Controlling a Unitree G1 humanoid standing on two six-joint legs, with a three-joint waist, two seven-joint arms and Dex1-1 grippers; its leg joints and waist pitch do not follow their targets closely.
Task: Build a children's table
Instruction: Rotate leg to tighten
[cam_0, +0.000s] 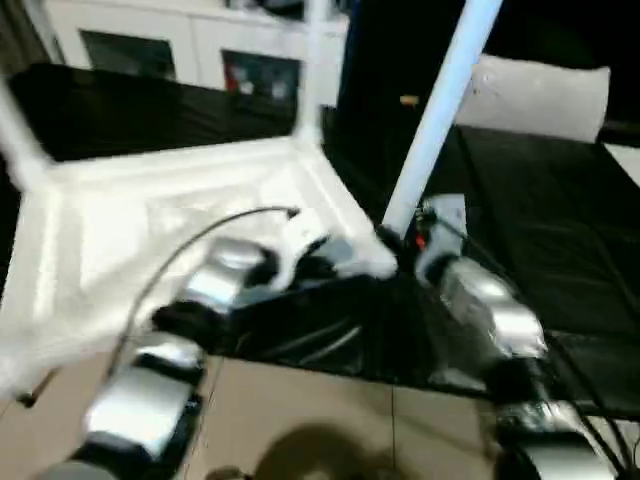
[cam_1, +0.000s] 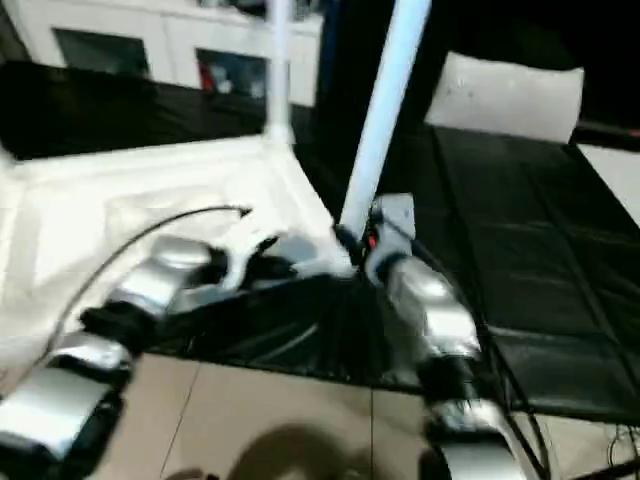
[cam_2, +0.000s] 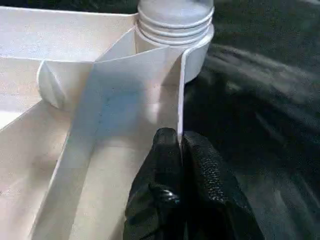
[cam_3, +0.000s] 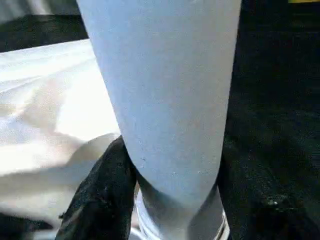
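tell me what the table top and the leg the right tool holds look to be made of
Table top: likely moulded white plastic, matte; thin ribs and a ridged corner socket suggest it.
Leg: likely the same plastic, smooth, faintly speckled, tapered, with a ringed base.
Right tool grips it.

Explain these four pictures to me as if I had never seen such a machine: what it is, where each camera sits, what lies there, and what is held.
This is a two-armed humanoid robot putting together a white plastic children's table. The two wide pictures come from cameras in its head, looking down over its silver forearms. The other two come from cameras on its wrists, looking along the black fingers.

The table top lies upside down on a black surface, ribbed underside up. The left gripper is shut on the top's side wall, near a corner socket. The right gripper is closed around the lower end of a table leg, which stands tilted at that near corner. Another leg stands at the far corner. A white cabinet stands behind.
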